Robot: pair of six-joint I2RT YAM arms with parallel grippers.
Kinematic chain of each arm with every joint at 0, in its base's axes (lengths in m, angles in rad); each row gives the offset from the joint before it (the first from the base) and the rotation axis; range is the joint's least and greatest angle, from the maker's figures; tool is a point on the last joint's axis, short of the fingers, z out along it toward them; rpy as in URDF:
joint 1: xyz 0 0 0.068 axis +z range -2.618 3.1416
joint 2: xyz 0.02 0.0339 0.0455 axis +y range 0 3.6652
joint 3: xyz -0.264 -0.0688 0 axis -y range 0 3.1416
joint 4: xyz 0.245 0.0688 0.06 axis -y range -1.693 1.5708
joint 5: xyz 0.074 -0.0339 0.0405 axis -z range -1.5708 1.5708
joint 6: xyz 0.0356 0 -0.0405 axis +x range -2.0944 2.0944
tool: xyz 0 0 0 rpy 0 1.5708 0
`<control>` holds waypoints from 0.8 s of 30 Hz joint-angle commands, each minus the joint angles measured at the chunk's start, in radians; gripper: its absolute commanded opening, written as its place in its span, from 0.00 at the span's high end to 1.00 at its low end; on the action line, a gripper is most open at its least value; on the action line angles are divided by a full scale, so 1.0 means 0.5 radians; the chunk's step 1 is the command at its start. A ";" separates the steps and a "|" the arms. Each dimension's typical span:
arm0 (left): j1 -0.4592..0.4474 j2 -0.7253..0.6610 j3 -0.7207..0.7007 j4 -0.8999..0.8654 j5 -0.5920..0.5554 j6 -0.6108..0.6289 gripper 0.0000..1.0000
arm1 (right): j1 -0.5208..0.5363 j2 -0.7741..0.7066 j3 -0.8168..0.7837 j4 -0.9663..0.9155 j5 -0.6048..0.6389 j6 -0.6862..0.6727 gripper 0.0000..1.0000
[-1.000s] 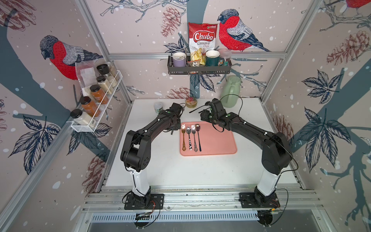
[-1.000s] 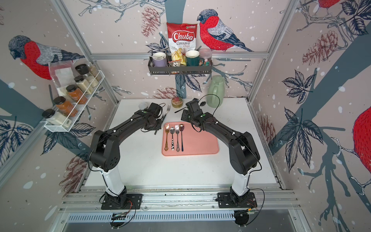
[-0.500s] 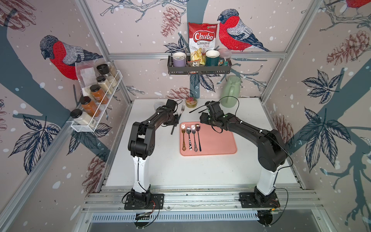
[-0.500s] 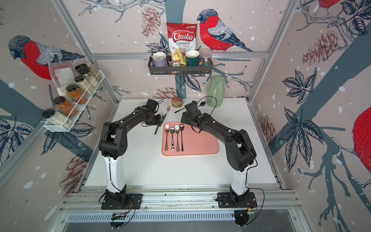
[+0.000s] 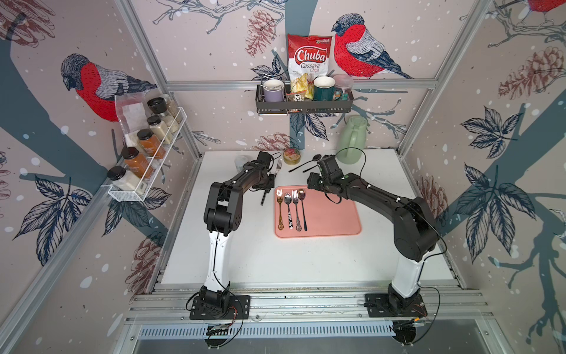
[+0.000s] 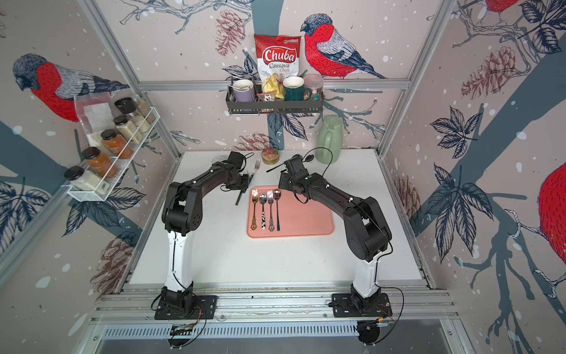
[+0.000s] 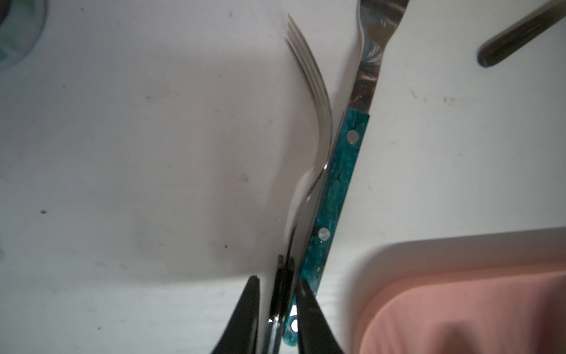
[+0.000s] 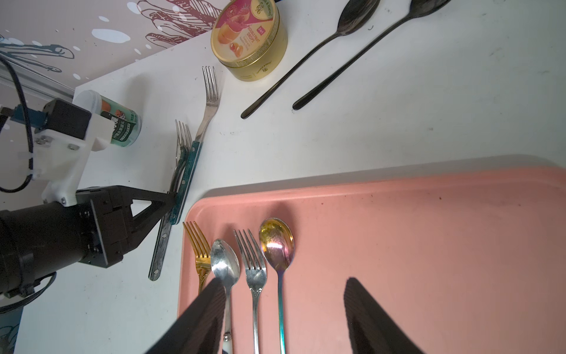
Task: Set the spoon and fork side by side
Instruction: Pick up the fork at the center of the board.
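left arm's elbow (image 5: 221,211) had lowered; left gripper (image 7: 278,279) clenched the dark-handled steel fork (image 7: 309,76), tipped on edge just beside a teal-handled fork (image 7: 337,184) on the white table (image 7: 122,153) near the pink rectangular tray (image 8: 428,245). right gripper (image 8: 284,281) hung released over the tray.

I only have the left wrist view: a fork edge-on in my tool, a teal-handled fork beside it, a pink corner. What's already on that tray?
Observer: Four pieces lie side by side at the pink tray's left end: gold fork, silver spoon, silver fork, iridescent spoon.
Operator: And the other arm?
Observer: The right tool is open above the tray, holding nothing.
Operator: Any spoons off the tray?
Observer: Two black spoons lie on the table near the gold tin.
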 commanded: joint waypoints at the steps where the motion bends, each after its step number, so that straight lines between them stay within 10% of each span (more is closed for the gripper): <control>1: 0.005 0.045 0.007 -0.067 -0.021 -0.011 0.80 | -0.009 -0.012 -0.004 0.029 -0.013 -0.010 0.36; 24: -0.204 -0.464 -0.074 -0.334 -0.422 -0.194 0.98 | -0.125 -0.146 -0.163 0.107 -0.107 0.048 0.36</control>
